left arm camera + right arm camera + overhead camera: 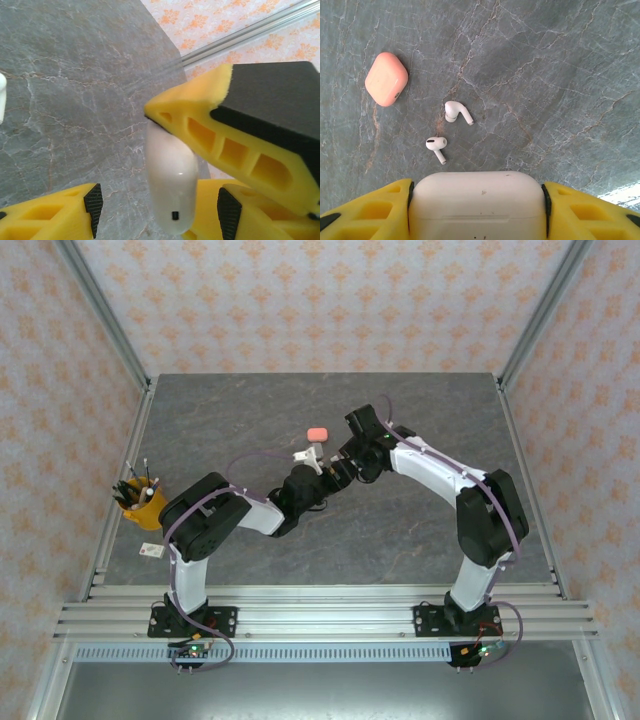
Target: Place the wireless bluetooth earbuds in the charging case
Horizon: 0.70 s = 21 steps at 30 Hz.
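Note:
My right gripper (478, 200) is shut on a white charging case (477, 202), one jaw on each end of it; the lid seam faces the camera and looks closed. Below it on the table lie two white earbuds, one (456, 111) farther and one (436, 146) nearer the case. In the left wrist view the same case (172, 185) stands edge-on between my left gripper's (161, 207) black pads (93, 202), with a clear gap on the left side, so that gripper is open. From above, both grippers meet around the case (308, 455) at mid-table.
A closed coral-pink case (386, 78) lies on the table beyond the earbuds, also seen from above (317, 432). A yellow cup of pens (141, 502) and a small card (151, 551) sit at the left edge. Metal frame posts border the table.

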Tool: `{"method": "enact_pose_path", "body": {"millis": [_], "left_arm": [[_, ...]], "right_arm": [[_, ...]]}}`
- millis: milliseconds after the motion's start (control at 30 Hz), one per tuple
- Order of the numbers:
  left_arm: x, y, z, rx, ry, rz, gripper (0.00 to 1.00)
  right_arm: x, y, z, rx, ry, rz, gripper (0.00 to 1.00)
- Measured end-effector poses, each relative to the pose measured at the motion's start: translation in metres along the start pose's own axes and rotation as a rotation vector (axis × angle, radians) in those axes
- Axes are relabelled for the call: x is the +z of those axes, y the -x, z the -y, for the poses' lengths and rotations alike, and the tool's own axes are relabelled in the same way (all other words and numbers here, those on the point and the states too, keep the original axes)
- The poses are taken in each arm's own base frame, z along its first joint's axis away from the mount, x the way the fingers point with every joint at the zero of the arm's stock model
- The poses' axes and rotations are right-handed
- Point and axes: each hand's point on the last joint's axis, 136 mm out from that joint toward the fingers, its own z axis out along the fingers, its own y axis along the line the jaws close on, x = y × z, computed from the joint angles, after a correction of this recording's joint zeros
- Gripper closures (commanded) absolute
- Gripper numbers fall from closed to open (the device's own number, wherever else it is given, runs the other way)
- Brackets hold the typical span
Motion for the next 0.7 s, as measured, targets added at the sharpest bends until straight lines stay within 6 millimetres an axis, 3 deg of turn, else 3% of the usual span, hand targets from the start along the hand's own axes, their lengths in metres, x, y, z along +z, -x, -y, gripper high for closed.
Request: {"method": "enact_pose_path", "body": {"millis": [700], "left_arm": [[0.012, 0.004, 0.004, 0.001, -0.010, 0.017, 0.65]], "right_arm": [[0.000, 0.000, -0.004, 0.015, 0.021, -0.008, 0.47]]}}
